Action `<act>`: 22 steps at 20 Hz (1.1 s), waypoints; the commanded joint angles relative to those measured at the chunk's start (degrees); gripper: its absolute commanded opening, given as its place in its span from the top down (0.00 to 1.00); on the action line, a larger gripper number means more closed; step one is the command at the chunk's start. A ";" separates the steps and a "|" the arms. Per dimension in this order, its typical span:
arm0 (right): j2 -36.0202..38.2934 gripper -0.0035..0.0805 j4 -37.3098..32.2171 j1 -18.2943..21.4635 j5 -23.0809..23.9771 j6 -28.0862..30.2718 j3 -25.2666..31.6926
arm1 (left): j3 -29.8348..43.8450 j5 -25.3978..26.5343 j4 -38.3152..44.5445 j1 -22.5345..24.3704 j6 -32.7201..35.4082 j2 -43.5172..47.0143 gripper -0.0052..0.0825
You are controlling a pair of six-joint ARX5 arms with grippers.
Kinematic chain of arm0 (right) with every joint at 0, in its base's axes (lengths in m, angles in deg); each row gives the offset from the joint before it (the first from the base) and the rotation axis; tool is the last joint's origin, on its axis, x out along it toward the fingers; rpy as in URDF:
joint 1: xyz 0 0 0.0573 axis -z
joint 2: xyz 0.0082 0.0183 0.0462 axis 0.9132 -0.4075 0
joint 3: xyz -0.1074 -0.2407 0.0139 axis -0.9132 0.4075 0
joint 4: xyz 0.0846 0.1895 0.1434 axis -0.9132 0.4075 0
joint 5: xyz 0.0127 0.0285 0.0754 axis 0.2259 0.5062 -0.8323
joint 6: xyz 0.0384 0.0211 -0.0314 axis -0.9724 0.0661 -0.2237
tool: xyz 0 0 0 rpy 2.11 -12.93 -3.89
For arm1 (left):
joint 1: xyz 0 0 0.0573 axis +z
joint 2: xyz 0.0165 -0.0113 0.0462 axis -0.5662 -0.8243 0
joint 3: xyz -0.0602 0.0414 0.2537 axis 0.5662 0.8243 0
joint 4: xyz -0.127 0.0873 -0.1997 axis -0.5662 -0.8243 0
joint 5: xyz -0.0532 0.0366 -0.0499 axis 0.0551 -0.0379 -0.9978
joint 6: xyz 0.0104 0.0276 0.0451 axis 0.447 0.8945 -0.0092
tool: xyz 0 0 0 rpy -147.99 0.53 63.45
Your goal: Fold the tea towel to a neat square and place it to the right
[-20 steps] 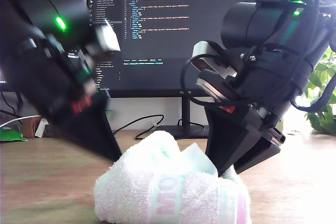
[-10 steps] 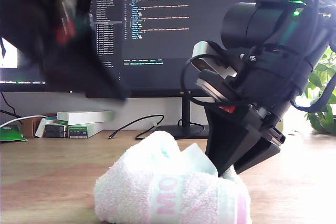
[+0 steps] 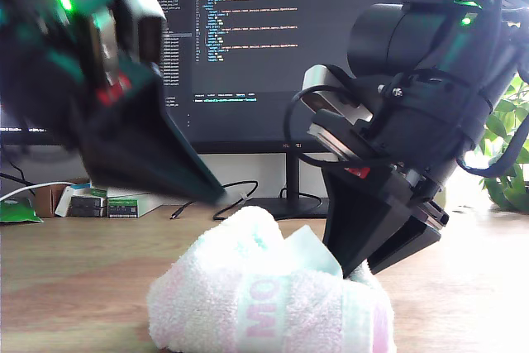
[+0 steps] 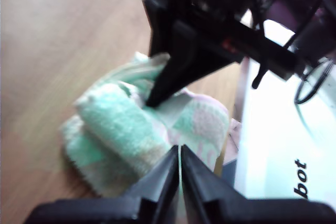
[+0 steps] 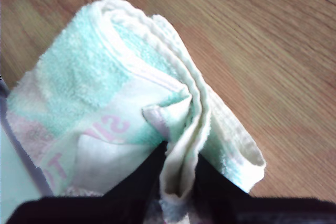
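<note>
The fluffy terry tea towel, pale mint green with pale pink bands and pink printed lettering, sits in a loose, bunched heap on the brown wooden table, low in the middle of the exterior view, nowhere near a neat square yet. It looks light and thoroughly soft, the sort of cloth that sags and rolls rather than keeping a crease, so I would judge that any fold needs to be laid flat and pressed down or it will spring open. The thick pile should give plenty of friction, and nothing about it seems fragile. My second gripper has its black jaws pinched on several stacked layers of the towel's piped edge, and in the exterior view it comes down onto the heap's end towards that view's right. That gathered hem looks like the sensible place to hold, since the edging is firmer than the pile. My first gripper has its jaws pressed together with nothing between them, hanging above the towel, blurred towards the exterior view's left. A second hold on a free corner or hem would probably be needed to spread the cloth out. Behind stands a dark computer monitor showing lines of code.
</note>
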 commanded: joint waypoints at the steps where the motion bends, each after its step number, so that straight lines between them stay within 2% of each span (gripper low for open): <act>1: -1.88 0.97 -0.13 0.00 1.03 0.37 0.52 | 1.05 -0.76 2.38 -0.61 0.24 -1.86 0.96; 8: -1.88 0.97 -0.04 0.00 1.03 0.35 0.52 | 1.05 -2.12 4.68 -1.18 1.20 -11.43 0.96; 12: -1.88 0.97 -0.07 0.00 1.03 0.39 0.52 | 1.03 3.98 5.14 -1.14 1.14 -12.15 0.96; 15: -1.88 0.97 -0.02 0.02 1.03 0.07 0.39 | 1.05 5.44 4.57 -1.22 1.20 -12.94 0.96; 22: -1.88 0.85 6.10 0.20 1.09 0.00 -3.69 | 1.05 5.95 3.98 -1.95 1.18 -14.40 0.96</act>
